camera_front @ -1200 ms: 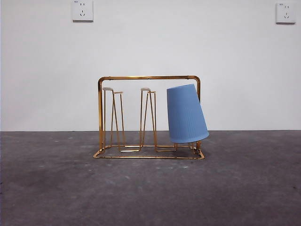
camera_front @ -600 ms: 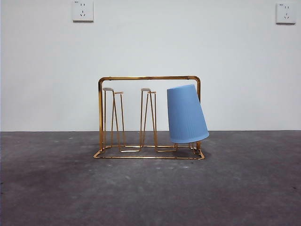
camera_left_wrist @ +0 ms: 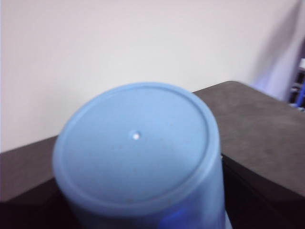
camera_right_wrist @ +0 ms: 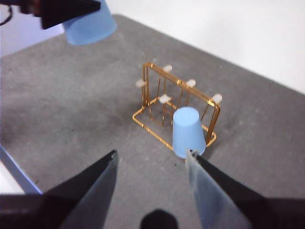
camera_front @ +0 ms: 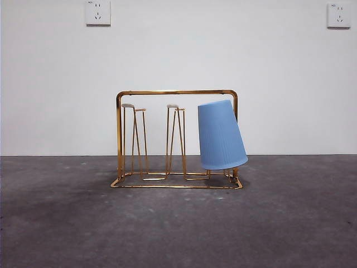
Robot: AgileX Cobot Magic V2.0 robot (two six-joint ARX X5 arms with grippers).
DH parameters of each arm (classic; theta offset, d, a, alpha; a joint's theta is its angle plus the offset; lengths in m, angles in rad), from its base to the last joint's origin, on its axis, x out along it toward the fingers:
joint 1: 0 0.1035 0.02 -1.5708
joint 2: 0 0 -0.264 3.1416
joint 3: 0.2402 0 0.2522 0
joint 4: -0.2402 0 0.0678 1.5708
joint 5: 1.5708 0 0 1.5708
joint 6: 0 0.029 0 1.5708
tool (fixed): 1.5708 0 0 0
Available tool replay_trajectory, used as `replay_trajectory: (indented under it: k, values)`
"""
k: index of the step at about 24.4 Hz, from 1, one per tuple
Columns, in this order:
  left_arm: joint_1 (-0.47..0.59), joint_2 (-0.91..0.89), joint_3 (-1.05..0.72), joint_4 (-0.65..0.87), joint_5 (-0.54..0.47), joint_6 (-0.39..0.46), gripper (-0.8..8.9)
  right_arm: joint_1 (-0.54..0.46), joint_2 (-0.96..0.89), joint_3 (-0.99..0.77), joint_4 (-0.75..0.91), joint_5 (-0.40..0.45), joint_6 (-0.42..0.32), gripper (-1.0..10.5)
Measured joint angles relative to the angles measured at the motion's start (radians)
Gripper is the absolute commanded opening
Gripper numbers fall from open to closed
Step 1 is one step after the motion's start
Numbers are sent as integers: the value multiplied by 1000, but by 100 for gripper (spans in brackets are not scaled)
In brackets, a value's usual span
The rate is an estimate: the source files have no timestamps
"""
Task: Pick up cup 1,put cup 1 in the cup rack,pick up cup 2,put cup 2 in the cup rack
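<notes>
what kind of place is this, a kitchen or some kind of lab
Most likely a lab or test bench, not a kitchen: a bare dark grey table against a plain white wall with sockets, holding only a gold cup rack and blue cup.

The cup rack [camera_front: 177, 92] is thin polished gold metal wire, glinting, its prongs capped in pale tips. The blue cup [camera_front: 221, 135] hung on it looks like matt, finely ribbed plastic. Beneath the rack, the table [camera_front: 178, 229] is dark grey, matt, mottled
</notes>
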Motion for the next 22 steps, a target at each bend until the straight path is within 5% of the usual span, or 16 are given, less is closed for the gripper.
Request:
replay_trajectory:
  k: [22]
  values:
    - [95,366,-39,175,70,54,-8,0,0,0,-93,-18,114,248]
